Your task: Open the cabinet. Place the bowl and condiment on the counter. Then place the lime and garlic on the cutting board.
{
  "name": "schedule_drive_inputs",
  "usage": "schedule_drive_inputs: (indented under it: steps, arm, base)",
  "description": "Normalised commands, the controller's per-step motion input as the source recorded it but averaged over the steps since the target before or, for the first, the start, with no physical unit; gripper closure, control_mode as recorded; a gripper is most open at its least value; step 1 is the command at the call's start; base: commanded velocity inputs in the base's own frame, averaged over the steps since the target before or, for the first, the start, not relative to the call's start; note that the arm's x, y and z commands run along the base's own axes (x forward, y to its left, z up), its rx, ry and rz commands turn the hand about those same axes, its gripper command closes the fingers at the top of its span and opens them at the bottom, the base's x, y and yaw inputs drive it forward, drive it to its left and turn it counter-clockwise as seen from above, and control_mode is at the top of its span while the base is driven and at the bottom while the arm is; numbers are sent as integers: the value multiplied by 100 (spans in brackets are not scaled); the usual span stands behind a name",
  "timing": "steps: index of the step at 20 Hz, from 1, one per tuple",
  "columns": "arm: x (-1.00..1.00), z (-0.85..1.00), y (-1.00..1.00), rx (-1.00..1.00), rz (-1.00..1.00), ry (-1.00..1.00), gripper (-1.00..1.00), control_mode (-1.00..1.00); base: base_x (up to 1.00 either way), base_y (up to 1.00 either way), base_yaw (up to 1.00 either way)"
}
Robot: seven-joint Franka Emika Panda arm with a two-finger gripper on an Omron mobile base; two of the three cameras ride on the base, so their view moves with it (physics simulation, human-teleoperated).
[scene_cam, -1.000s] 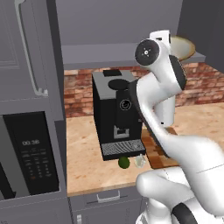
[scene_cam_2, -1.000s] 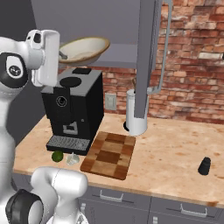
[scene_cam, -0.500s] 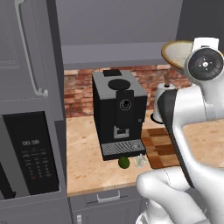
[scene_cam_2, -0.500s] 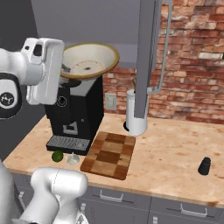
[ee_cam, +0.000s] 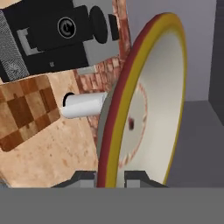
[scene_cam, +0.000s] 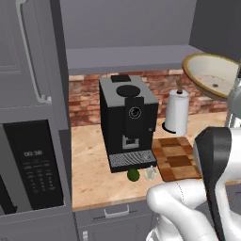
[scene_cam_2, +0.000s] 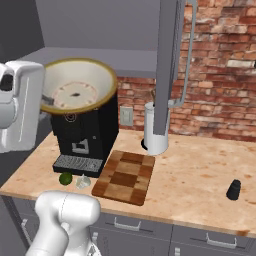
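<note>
Aloft, gripper [ee_cam: 110, 177] clamped on tilted bowl [scene_cam_2: 77, 92] rim, above counter [scene_cam_2: 200, 175], cabinet [scene_cam_2: 170, 65] open.

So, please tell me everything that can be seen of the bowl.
The bowl is wide and shallow, cream inside with a tan-brown rim and a dark speck at its centre. It looks ceramic. It is held in the air, tilted moderately, in front of the coffee machine and above the counter. The claw is shut on its rim; nothing else touches it.
</note>
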Motion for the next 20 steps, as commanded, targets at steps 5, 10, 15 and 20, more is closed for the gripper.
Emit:
schedule_drive_inputs:
  steps: [5, 10, 15, 20]
  arm:
    - [-98, -10, 1, 4, 13, 0, 100, -100]
    - [-50, -31, -7, 3, 16, 10, 100, -100]
    - [-8, -43, 0, 0, 13, 15, 100, -100]
    - [0, -44, 0, 0, 7, 10, 100, -100]
  base:
    - [0, 0, 0]
    - [0, 0, 0]
    - [0, 0, 0]
    - [0, 0, 0]
